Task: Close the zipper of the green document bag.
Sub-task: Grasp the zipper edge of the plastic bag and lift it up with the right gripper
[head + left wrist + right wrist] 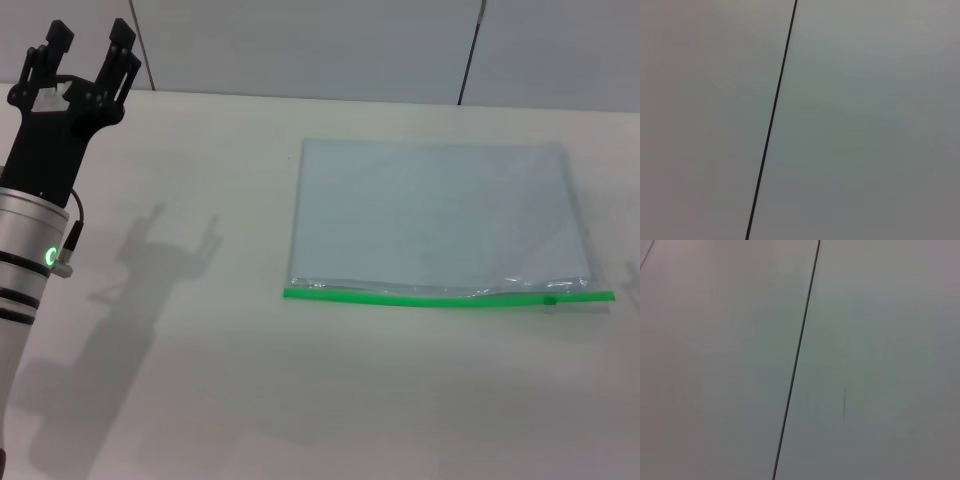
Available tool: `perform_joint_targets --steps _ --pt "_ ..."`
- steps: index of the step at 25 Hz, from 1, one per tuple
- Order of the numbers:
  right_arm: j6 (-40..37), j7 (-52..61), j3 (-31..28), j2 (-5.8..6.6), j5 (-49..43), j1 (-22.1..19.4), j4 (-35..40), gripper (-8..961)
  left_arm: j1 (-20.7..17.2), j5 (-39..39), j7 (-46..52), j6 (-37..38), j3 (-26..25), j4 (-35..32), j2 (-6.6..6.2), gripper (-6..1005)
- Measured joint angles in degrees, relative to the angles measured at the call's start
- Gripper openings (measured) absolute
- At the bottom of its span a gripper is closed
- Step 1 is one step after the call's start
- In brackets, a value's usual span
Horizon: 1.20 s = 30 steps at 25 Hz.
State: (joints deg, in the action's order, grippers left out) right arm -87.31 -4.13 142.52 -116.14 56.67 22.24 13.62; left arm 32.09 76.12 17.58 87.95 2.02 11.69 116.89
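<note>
The green document bag (440, 215) lies flat on the white table, right of centre in the head view. Its bright green zipper (420, 297) runs along the near long edge, and the small green slider tab (549, 299) sits close to the right end. To the left of the slider the strip bulges slightly. My left gripper (88, 55) is raised at the far left, well away from the bag, fingers open with nothing between them. The right gripper is out of view. Both wrist views show only a plain wall with a dark seam.
The white table (200, 380) stretches wide around the bag. Grey wall panels (300, 45) rise behind its far edge. My left arm's shadow falls on the table at the left.
</note>
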Motion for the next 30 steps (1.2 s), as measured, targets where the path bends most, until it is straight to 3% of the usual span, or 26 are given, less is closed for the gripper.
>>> perform_joint_targets --steps 30 --pt "0.0 0.4 -0.3 -0.05 0.5 0.1 0.4 874 0.1 0.0 0.1 0.1 0.0 0.1 0.09 768"
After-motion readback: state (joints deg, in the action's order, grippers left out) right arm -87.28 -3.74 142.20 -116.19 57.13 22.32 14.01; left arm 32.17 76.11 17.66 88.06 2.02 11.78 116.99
